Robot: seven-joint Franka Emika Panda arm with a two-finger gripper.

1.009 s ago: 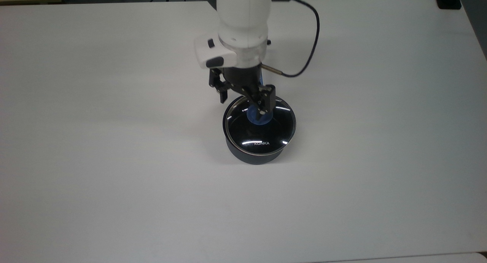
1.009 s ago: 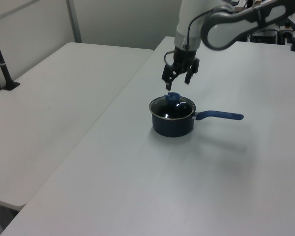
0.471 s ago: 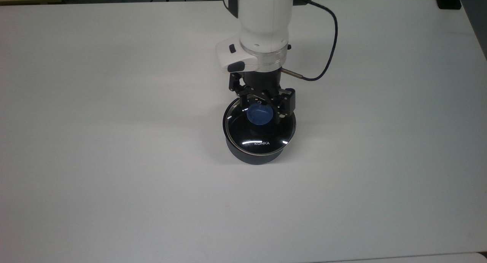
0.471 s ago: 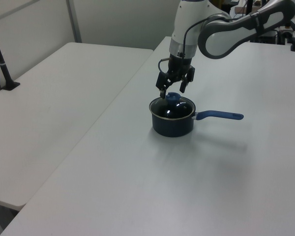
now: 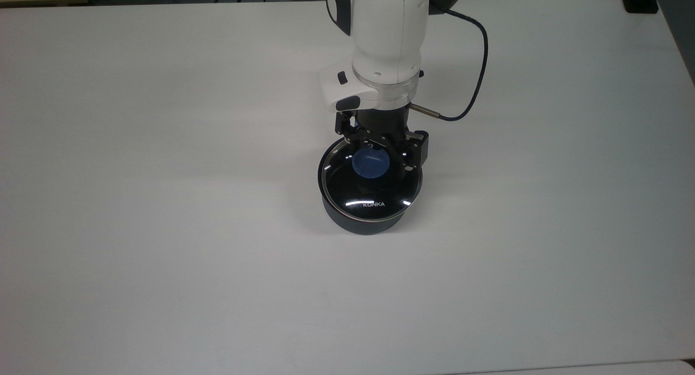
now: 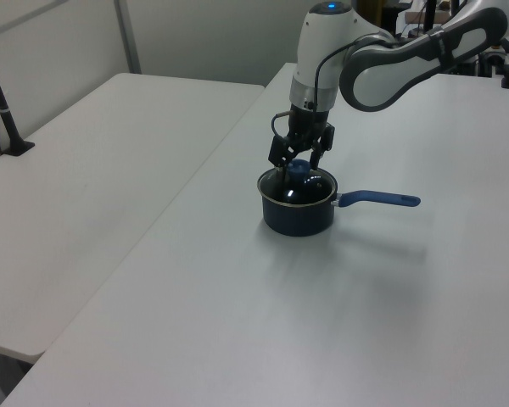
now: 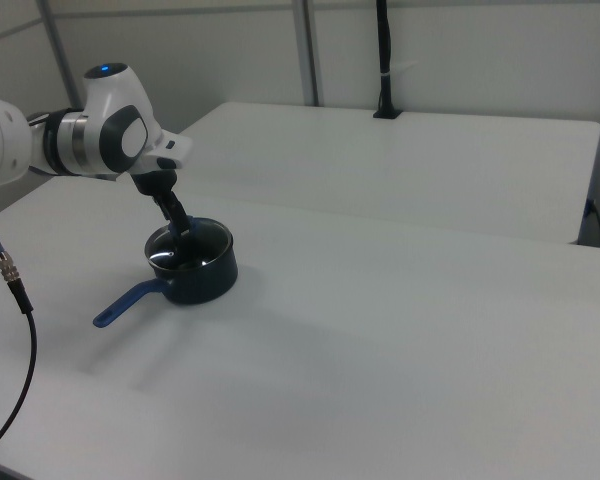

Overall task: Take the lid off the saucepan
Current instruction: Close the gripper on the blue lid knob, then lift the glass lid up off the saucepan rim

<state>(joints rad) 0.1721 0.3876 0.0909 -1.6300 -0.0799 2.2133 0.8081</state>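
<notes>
White table (image 5: 163, 266), matte, with soft overhead glare. Second white table (image 6: 85, 170) stands alongside across a narrow gap. Pale partition wall (image 7: 460, 50) with grey vertical posts behind. Black pole (image 7: 385, 60) clamped at the second table's far edge.

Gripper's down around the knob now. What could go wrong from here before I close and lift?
The gripper is open with a finger on each side of the blue knob, and the lid sits on the saucepan.

1. The knob is round and smooth, so the fingers may slip off when closing.
2. Nothing holds the saucepan down on the table; if the lid sticks, the pot may lift or drag with it.
3. The lid is glass, so a slip in mid-air could crack it.
</notes>
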